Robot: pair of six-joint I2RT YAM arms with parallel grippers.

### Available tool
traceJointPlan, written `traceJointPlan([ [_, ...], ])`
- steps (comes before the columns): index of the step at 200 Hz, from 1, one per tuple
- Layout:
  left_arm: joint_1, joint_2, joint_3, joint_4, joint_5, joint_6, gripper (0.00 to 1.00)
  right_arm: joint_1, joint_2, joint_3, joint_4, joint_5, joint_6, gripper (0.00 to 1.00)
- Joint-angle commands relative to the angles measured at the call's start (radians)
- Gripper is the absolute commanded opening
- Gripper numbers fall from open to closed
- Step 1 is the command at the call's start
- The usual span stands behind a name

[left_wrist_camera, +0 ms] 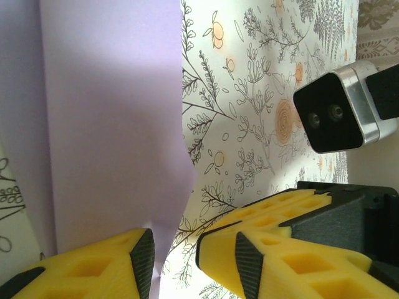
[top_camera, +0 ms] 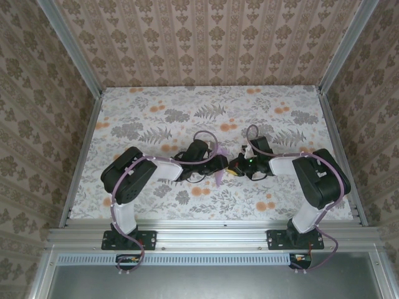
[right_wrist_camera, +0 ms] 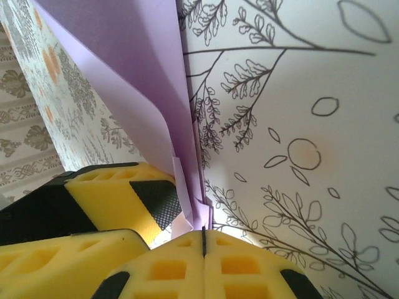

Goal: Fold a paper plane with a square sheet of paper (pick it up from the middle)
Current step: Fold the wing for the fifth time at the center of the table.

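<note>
Right gripper (right_wrist_camera: 204,240): I am pinching the thin folded purple paper sheet (right_wrist_camera: 118,68).
Left gripper (left_wrist_camera: 174,255): I am holding my fingers apart.

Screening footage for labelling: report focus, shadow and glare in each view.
Top external: sharp and evenly lit, no glare. Left wrist: a broad grey shadow bands the folded lavender-purple paper above the yellow-padded left gripper. Right wrist: the floral tabletop blows out white beside the right gripper.
</note>
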Motion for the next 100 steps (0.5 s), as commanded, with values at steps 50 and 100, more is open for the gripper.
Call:
traceJointPlan([
  [50, -0.009, 0.05, -0.033, 0.021, -0.004, 0.041, 0.3, -0.073, -0.037, 0.039, -0.052, -0.042, -0.054, 0.04],
  [100, -0.006, 0.034, -0.041, -0.014, -0.012, 0.069, 0.19, -0.085, 0.018, 0.12, -0.076, -0.075, -0.077, 0.04],
])
